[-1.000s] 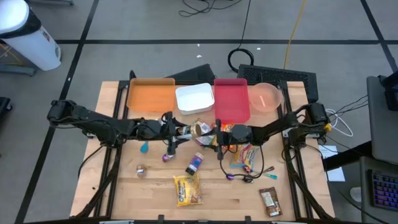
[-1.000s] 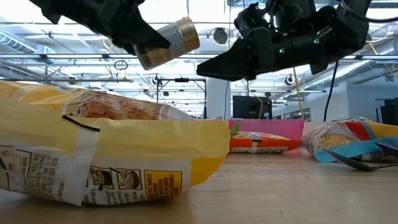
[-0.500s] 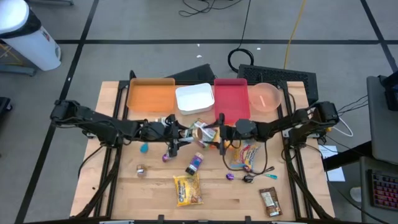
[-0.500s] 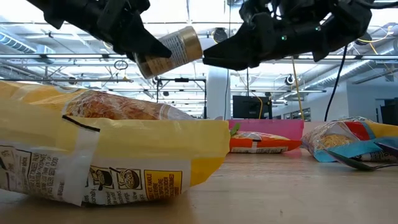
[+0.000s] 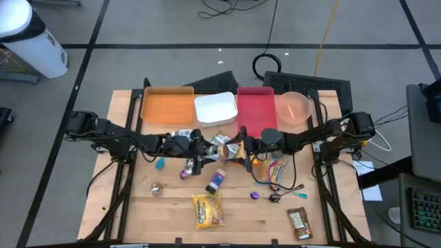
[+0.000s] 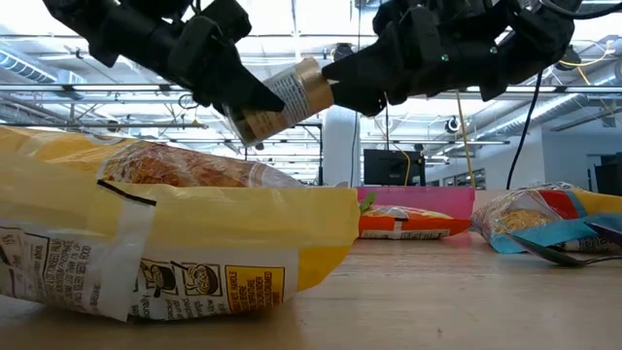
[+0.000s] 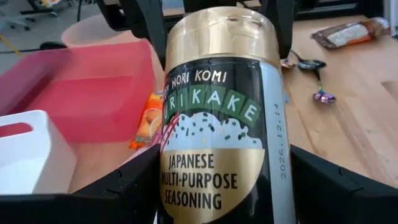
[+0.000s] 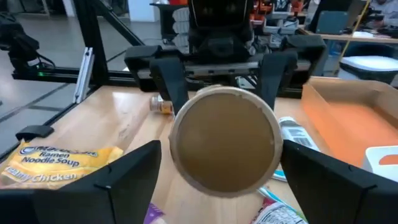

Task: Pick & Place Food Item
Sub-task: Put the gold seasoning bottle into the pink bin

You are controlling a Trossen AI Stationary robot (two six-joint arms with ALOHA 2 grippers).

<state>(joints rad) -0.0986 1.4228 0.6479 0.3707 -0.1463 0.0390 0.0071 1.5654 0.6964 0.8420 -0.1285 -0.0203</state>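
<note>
**Over mid-table: jar passed between arms**

Above the wooden table centre, the left gripper clamps the gold-lidded black seasoning jar by its body, held aloft. The right gripper stands wide open around the lid end, gripping nothing. It should close squarely on the lid before the left lets go
</note>
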